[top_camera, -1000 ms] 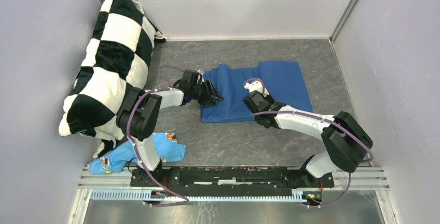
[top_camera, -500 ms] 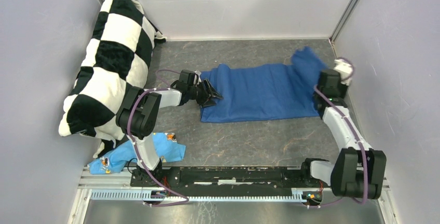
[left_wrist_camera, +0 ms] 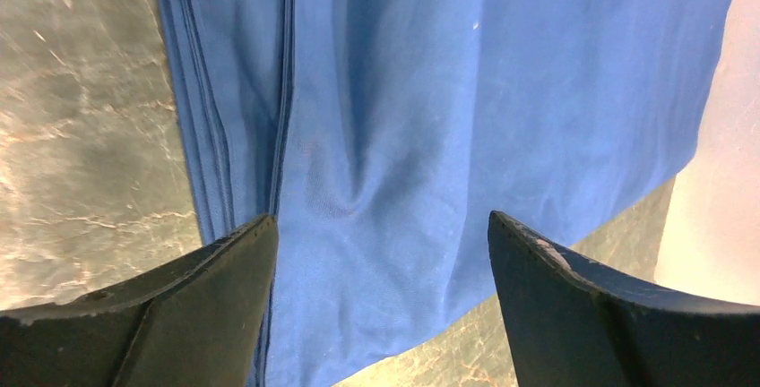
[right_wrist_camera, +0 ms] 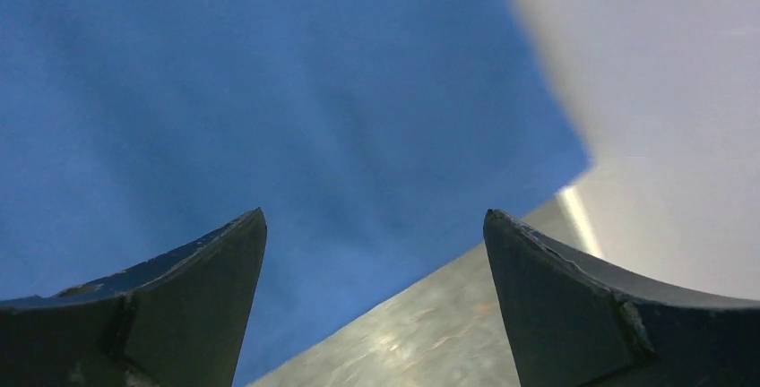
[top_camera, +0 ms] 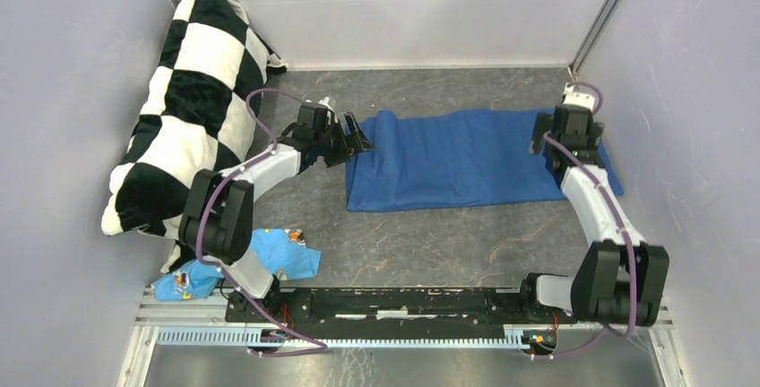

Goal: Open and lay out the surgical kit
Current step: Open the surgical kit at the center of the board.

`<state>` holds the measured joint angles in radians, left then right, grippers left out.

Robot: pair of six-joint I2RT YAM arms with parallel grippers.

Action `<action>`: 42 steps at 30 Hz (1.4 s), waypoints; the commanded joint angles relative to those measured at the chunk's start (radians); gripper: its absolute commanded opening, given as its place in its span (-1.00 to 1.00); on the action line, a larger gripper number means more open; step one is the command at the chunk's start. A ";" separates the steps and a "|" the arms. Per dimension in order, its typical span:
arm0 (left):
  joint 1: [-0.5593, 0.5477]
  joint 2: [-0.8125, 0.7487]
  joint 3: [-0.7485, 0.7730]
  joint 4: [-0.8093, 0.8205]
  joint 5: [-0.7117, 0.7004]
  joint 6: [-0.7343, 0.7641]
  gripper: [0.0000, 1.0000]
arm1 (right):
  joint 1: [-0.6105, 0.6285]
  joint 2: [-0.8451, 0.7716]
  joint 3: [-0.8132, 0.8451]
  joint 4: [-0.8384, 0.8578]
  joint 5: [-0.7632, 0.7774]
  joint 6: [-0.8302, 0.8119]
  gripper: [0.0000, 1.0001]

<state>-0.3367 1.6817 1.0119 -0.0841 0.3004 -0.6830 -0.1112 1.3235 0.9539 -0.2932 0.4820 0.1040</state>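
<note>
Wrap: dark blue cloth wrap (top_camera: 448,159) is lying stretched left to right across mid table (top_camera: 430,244), with folded layers stacking along its left edge; tray and instruments are not showing.
Left gripper (left_wrist_camera: 381,226): jaws are standing wide apart, hovering over the wrap's left end, gripping nothing.
Right gripper (right_wrist_camera: 375,217): jaws are spread wide, hovering over the wrap's right end by the wall, gripping nothing.
Stage: looking mid-unfold, with more folds waiting.
Risk: pinching several stacked layers together would be dragging the whole bundle instead of opening one fold.
Risk: yanking fast could be spilling whatever is hiding inside.
Risk: right arm is working close to the side wall, so bumping is likely.
</note>
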 commanded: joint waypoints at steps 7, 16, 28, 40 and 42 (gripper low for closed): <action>0.004 0.005 0.094 -0.088 -0.095 0.157 0.89 | 0.081 -0.004 -0.198 0.090 -0.522 0.028 0.96; 0.004 0.122 0.158 -0.155 -0.118 0.223 0.70 | 0.082 -0.016 -0.265 0.096 -0.490 0.045 0.96; 0.009 0.240 0.211 -0.193 -0.187 0.257 -0.24 | 0.024 -0.111 -0.410 0.171 -0.419 0.143 0.94; 0.145 0.349 0.248 -0.120 -0.126 0.152 -0.96 | 0.018 0.012 -0.411 0.325 -0.479 0.107 0.93; 0.145 0.366 0.294 -0.141 -0.155 0.147 -0.96 | 0.019 0.060 -0.397 0.354 -0.507 0.106 0.92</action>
<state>-0.2253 1.9812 1.2461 -0.2253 0.2726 -0.5140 -0.0914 1.3109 0.5201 -0.0383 0.0055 0.2218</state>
